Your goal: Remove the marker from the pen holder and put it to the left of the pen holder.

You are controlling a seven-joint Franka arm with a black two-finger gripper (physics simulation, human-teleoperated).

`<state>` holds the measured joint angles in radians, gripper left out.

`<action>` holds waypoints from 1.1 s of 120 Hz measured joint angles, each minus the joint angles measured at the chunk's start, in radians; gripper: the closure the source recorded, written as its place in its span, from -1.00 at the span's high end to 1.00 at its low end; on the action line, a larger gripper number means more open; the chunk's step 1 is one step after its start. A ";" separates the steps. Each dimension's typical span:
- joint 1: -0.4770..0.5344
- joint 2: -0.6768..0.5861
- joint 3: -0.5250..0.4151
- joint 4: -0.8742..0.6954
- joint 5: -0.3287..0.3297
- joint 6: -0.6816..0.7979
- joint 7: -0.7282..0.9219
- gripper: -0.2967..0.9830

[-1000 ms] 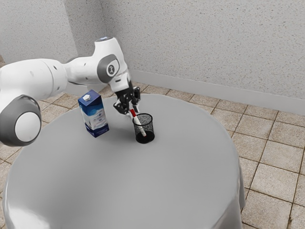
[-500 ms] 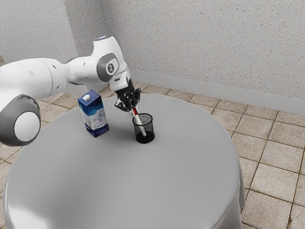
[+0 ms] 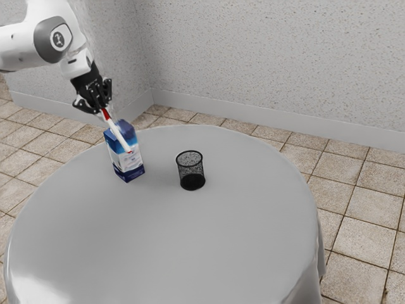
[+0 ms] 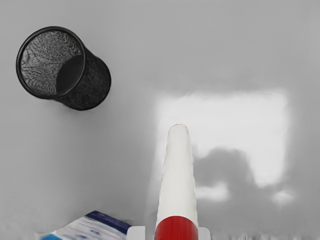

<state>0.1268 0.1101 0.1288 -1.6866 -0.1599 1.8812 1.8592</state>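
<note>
**Marker (image 3: 119, 134) in grip, slanting down and outward; pen holder (image 3: 191, 170) off to one side of its line**

End effector: our black gripper (image 3: 101, 109) is clamped on the marker near its red end (image 3: 106, 115), high above the table. We have only one arm (image 3: 44, 35), so there is no question of which hand is nearer.

Marker: it is out of the holder and in the air, directly below and ahead of the fingertips. Long axis is oblique, neither upright nor flat. In the exterior view the free white end points down and toward that view's right. By the wrist view, its line passes beside the holder rather than at it.

Farther out: the blue-and-white carton (image 3: 131, 166) stands on the same side of the marker as the holder, and closer to the hand. The marker overlaps it in the exterior view; we cannot confirm contact. The mesh holder is upright on the grey tablecloth (image 3: 171, 240), well apart from the marker's free end.

Judgement: removal is done, placing is not. The coming move probably needs a descent beside the holder, with the slant reduced so the barrel settles lengthwise. Released tilted, it could land tip-first and roll. We cannot tell whose left is intended.
</note>
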 joint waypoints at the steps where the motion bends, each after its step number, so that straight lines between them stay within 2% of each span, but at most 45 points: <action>1: 0.002 -0.003 0.006 -0.009 0.000 -0.001 -0.001 -0.69; 15: 0.013 -0.015 0.067 -0.118 -0.003 0.005 -0.006 -0.69; 25: 0.023 0.016 0.075 -0.165 -0.038 0.031 -0.005 -0.68; 33: 0.016 0.040 0.072 -0.174 -0.109 0.045 0.004 -0.68; 51: 0.073 0.162 0.058 -0.175 -0.349 0.008 0.046 -0.67; 56: 0.128 0.207 0.011 -0.172 -0.397 -0.003 0.059 -0.67; 63: 0.234 0.272 -0.102 -0.155 -0.446 -0.016 0.076 -0.66; 73: 0.284 0.311 -0.160 -0.129 -0.485 -0.034 0.098 -0.66; 96: 0.310 0.321 -0.145 -0.123 -0.521 -0.098 0.133 -0.03; 113: 0.309 0.303 -0.106 -0.122 -0.523 -0.132 0.152 0.25; 119: 0.291 0.215 -0.082 -0.126 -0.497 -0.141 0.148 0.31; 123: 0.251 0.099 -0.065 -0.124 -0.415 -0.146 0.124 0.34; 127: 0.176 -0.017 -0.058 -0.097 -0.262 -0.153 0.072 0.37; 132: 0.054 -0.099 -0.052 -0.024 -0.081 -0.182 -0.027 0.40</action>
<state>0.1808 0.0109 0.0769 -1.7103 -0.2413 1.6993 1.8318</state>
